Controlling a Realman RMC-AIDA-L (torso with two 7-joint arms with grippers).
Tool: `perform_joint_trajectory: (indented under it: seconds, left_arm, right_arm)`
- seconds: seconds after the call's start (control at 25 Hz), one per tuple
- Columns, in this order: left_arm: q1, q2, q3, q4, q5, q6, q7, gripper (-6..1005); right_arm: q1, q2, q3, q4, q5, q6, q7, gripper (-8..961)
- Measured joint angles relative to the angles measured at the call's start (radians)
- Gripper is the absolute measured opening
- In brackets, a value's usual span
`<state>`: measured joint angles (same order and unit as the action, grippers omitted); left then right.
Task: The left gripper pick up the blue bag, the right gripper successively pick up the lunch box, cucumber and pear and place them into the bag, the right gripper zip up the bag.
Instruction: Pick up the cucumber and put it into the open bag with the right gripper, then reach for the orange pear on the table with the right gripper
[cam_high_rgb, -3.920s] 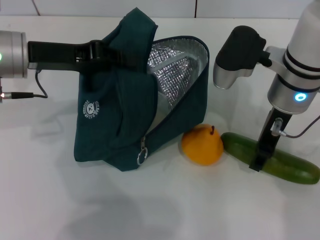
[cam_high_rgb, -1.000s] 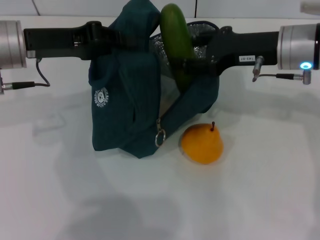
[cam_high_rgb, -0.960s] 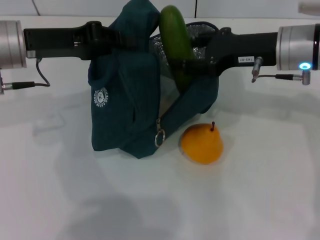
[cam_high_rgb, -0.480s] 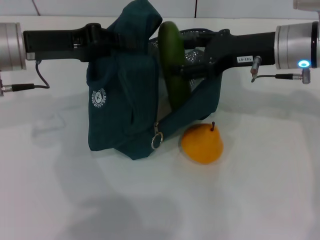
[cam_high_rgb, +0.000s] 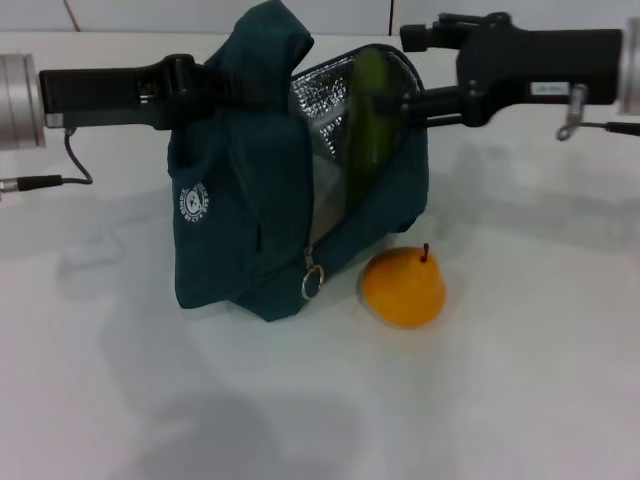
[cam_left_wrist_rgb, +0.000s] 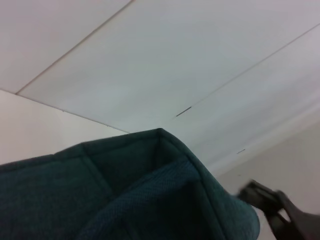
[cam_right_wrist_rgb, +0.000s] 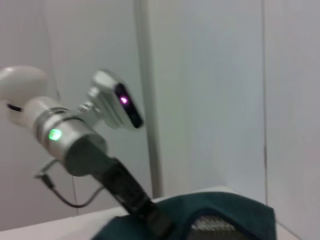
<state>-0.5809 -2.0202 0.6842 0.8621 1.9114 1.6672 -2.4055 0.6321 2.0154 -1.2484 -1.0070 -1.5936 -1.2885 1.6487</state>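
The blue bag (cam_high_rgb: 250, 190) stands on the white table, its handles held up by my left gripper (cam_high_rgb: 200, 85), which is shut on them. The bag's mouth gapes and shows silver lining. The cucumber (cam_high_rgb: 367, 125) stands upright inside the bag against the lining. My right gripper (cam_high_rgb: 408, 68) is at the bag's upper right rim, open, with one finger above and one beside the cucumber, holding nothing. The pear (cam_high_rgb: 403, 288) lies on the table in front of the bag's right corner. The lunch box is out of sight. The bag's fabric fills the lower part of the left wrist view (cam_left_wrist_rgb: 150, 195).
The bag's ring zip pull (cam_high_rgb: 313, 280) hangs at its front lower corner, near the pear. The left arm (cam_right_wrist_rgb: 85, 150) and the bag's top (cam_right_wrist_rgb: 220, 215) show in the right wrist view. White table surface (cam_high_rgb: 520, 330) lies to the right of the pear.
The cucumber has gone down from above the rim into the bag. My right gripper has let go of it and risen to the right. The bag has shifted slightly left.
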Motion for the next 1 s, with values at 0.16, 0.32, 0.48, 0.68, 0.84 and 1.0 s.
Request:
perform_joint_trajectory:
  seconds: [0.16, 0.32, 0.48, 0.68, 0.84, 1.0]
  left_arm:
    - [0.007, 0.000, 0.000, 0.000, -0.011, -0.001, 0.000, 49]
    - [0.011, 0.000, 0.000, 0.000, -0.015, -0.001, 0.000, 49]
    - [0.018, 0.000, 0.000, 0.000, -0.018, -0.001, 0.000, 49]
    - [0.018, 0.000, 0.000, 0.000, -0.018, -0.001, 0.000, 49]
    - [0.016, 0.000, 0.000, 0.000, -0.019, -0.001, 0.000, 49]
    - [0.019, -0.002, -0.008, 0.000, -0.020, -0.001, 0.000, 49]
  right_arm:
    - [-0.073, -0.001, 0.001, -0.079, 0.004, -0.075, -0.021, 876]
    - [-0.115, -0.001, 0.001, -0.097, 0.016, -0.119, -0.056, 876]
    - [-0.231, 0.000, 0.002, -0.085, 0.078, -0.229, -0.189, 875]
    - [-0.273, -0.003, 0.003, 0.013, 0.083, -0.269, -0.284, 875]
    - [-0.274, -0.003, 0.003, 0.137, 0.083, -0.278, -0.374, 874]
    - [-0.271, 0.000, 0.003, 0.246, 0.097, -0.272, -0.463, 874]
